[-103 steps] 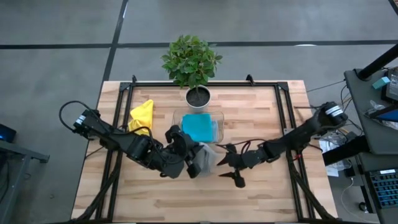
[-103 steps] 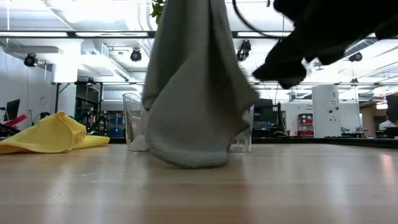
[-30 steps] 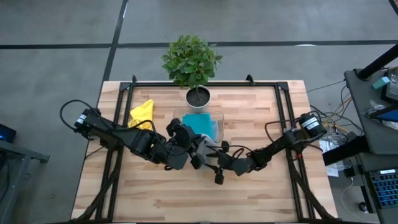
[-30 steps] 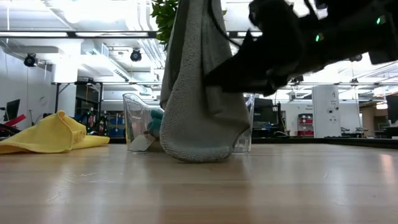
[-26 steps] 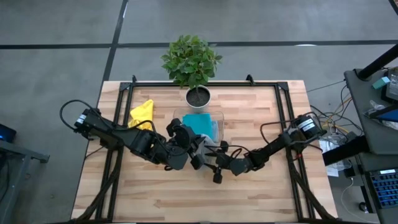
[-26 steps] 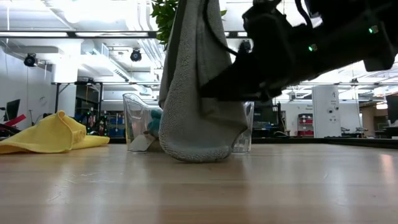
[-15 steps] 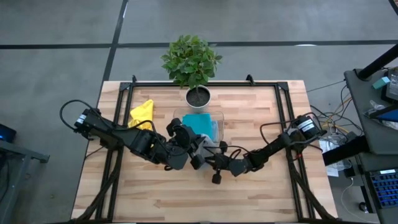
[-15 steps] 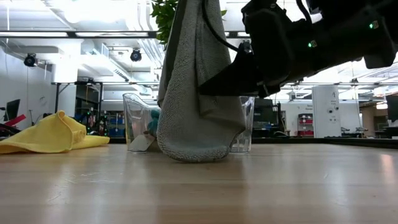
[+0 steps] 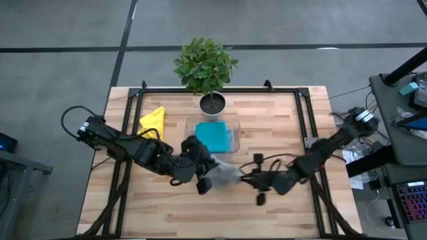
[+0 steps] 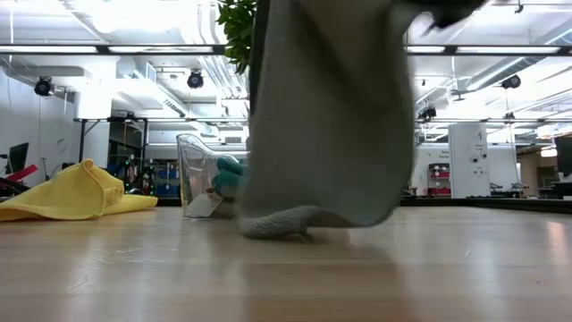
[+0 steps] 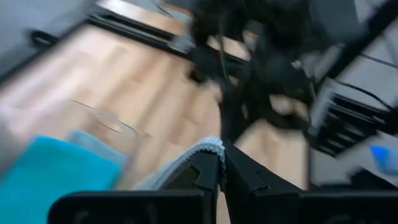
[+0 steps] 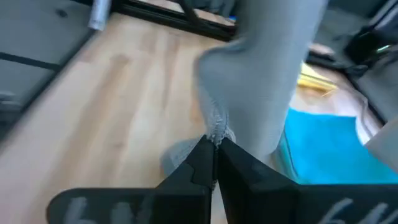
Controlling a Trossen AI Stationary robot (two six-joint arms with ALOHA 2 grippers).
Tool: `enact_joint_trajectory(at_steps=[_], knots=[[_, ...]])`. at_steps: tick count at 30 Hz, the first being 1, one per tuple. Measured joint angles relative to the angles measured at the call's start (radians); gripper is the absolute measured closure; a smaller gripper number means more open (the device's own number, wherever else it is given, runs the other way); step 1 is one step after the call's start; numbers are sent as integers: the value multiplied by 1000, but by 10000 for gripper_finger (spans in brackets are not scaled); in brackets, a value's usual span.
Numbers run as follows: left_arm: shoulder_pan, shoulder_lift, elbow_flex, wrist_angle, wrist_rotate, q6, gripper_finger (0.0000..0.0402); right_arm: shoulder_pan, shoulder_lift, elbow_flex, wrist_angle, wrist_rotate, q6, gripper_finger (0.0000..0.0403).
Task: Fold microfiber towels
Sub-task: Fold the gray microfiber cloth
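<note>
A grey microfiber towel (image 9: pixel 225 173) hangs spread between my two grippers over the table's middle; its lower edge (image 10: pixel 279 227) touches the wood. My left gripper (image 9: pixel 204 181) is shut on one side of the towel and my right gripper (image 9: pixel 249 179) on the other. A yellow towel (image 9: pixel 152 122) lies crumpled at the far left. A teal towel (image 9: pixel 213 136) lies folded in the clear tray (image 9: pixel 233 127). My left gripper pinches the grey towel's stitched edge (image 11: pixel 210 147) between its two fingers. The cloth hangs down from there. My right gripper pinches another stretch of the stitched edge (image 12: pixel 215 130) between its two fingers. The towel hangs below both grippers, its bottom on the table.
A potted plant (image 9: pixel 205 67) stands at the table's far edge, behind the tray. Black frame rails (image 9: pixel 303 120) run along the left, right and far sides. Bare wood lies toward the near edge.
My right gripper has shut on the grey towel's edge and drawn it toward the table's right and near edges. The towel, which hung as a narrow bunch, now hangs spread wide between both grippers. My left gripper has shifted slightly toward the near edge.
</note>
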Motion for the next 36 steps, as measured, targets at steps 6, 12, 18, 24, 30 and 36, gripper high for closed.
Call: enact_joint_trajectory(at_steps=[6,12,18,24,30,36], knots=[[-5,-2,0,-14,165,-29,402,37,-281,81,-373,-154,101,394],[-5,-3,0,-196,224,-167,402,42,-458,156,-606,-382,120,394],[11,-3,0,-294,224,-210,402,40,-515,235,-812,-245,157,394],[20,-6,0,-297,224,-185,402,40,-491,304,-905,-203,171,394],[44,-6,0,-299,220,-159,401,40,-423,325,-960,-149,136,394],[42,-6,-39,-297,214,-160,366,40,-378,291,-983,-220,185,394]])
